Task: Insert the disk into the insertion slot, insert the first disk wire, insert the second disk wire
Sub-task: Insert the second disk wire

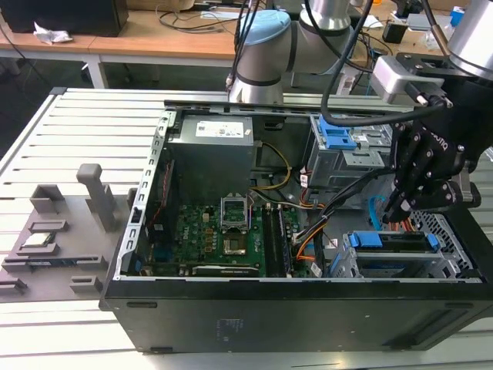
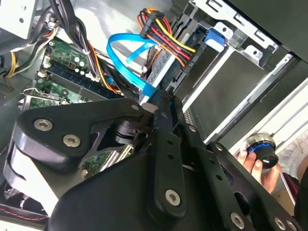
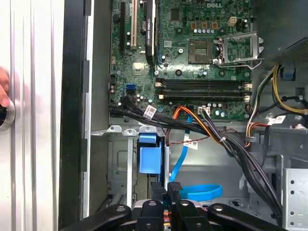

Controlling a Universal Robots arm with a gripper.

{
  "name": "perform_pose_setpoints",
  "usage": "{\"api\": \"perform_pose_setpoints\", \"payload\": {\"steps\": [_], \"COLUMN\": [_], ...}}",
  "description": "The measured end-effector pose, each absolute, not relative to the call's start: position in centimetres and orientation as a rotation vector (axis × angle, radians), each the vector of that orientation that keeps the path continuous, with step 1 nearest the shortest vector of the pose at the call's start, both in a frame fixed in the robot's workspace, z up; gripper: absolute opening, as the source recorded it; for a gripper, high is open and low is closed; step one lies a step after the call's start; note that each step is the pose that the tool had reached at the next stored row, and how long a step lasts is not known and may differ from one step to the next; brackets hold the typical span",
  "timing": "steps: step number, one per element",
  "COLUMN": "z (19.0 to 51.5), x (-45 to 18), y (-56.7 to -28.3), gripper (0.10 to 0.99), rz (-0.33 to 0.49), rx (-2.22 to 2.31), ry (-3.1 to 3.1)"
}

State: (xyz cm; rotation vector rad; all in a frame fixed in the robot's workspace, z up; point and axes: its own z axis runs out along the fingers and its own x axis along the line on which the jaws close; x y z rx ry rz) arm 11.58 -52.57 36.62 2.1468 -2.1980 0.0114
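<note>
Claw at the drive bay, cable work in hand.
My gripper (image 2: 161, 108), fingers nearly together, pinches the second disk wire (image 2: 126, 57) at its plug beside the disk (image 1: 389, 245), seated in the insertion slot (image 1: 451, 231). The ribbon looks light, floppy, kink-prone; best held by the plug.

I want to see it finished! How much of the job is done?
The silver-grey disk in its blue frame sits in the low silver metal cage. The gripper is at the end of the flat light-blue cable; whether either wire is plugged in is hidden.
</note>
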Motion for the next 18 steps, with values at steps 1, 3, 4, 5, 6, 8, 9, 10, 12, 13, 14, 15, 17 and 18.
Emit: {"api": "perform_pose_setpoints", "payload": {"steps": [1,3,4,5,6,8,9,10,12,13,14,15,17,18], "z": [36.5,36.0,35.9,35.8,35.6,35.4,35.3,35.2,35.1,35.0,34.9,34.8,34.7,34.6], "x": [11.7,11.9,11.9,12.0,12.1,12.3,12.4,12.4,12.5,12.5,12.6,12.6,12.7,12.7], "y": [-52.6,-52.7,-52.7,-52.7,-52.8,-52.8,-52.8,-52.8,-52.9,-52.9,-53.0,-53.0,-53.0,-53.0], "gripper": [0.161,0.161,0.161,0.161,0.161,0.161,0.161,0.161,0.161,0.161,0.161,0.161,0.161,0.161], "rz": [0.012,0.014,0.015,0.015,0.016,0.018,0.019,0.02,0.021,0.021,0.022,0.022,0.023,0.023], "rx": [2.146,2.145,2.145,2.145,2.144,2.143,2.143,2.143,2.142,2.142,2.141,2.141,2.141,2.141], "ry": [-2.198,-2.196,-2.196,-2.196,-2.196,-2.195,-2.194,-2.194,-2.194,-2.194,-2.193,-2.193,-2.193,-2.193]}}
